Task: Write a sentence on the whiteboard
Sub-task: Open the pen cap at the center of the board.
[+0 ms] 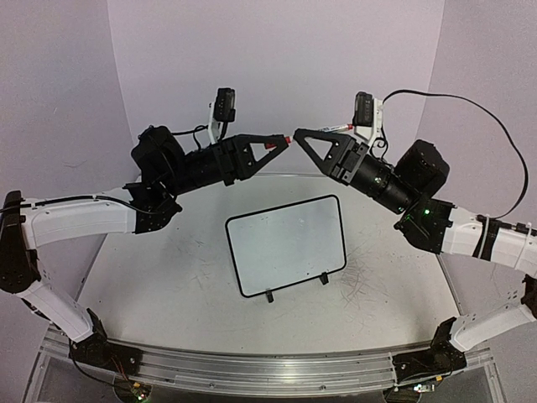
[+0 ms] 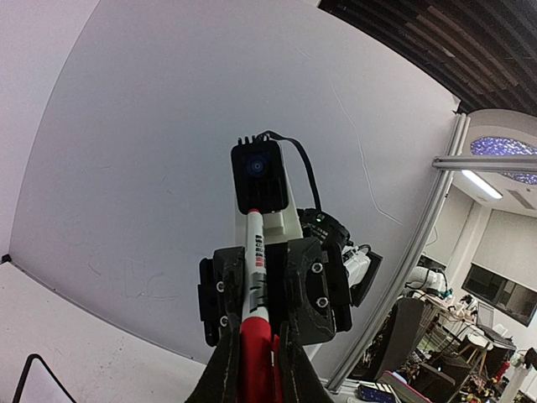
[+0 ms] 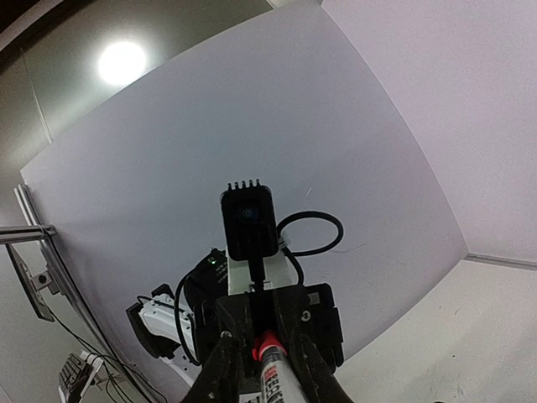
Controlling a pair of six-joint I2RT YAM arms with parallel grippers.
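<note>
The whiteboard point(image 1: 285, 243), blank, with a thin black frame, stands on the grey table between the arms. Both arms are raised above its far edge with their tips meeting in the air. A white marker point(image 2: 254, 252) with a red cap point(image 2: 256, 353) bridges the two grippers. My left gripper point(image 1: 279, 143) is shut on the red cap point(image 1: 270, 144). My right gripper point(image 1: 299, 135) is part open around the white marker barrel point(image 3: 277, 378), whose rear end point(image 1: 334, 128) sticks out behind the fingers. The cap looks joined to the barrel.
Pale walls enclose the table point(image 1: 168, 277) on three sides. An aluminium rail point(image 1: 252, 369) runs along the near edge, where both arm bases are bolted. A black cable point(image 1: 495, 126) loops up from the right wrist camera.
</note>
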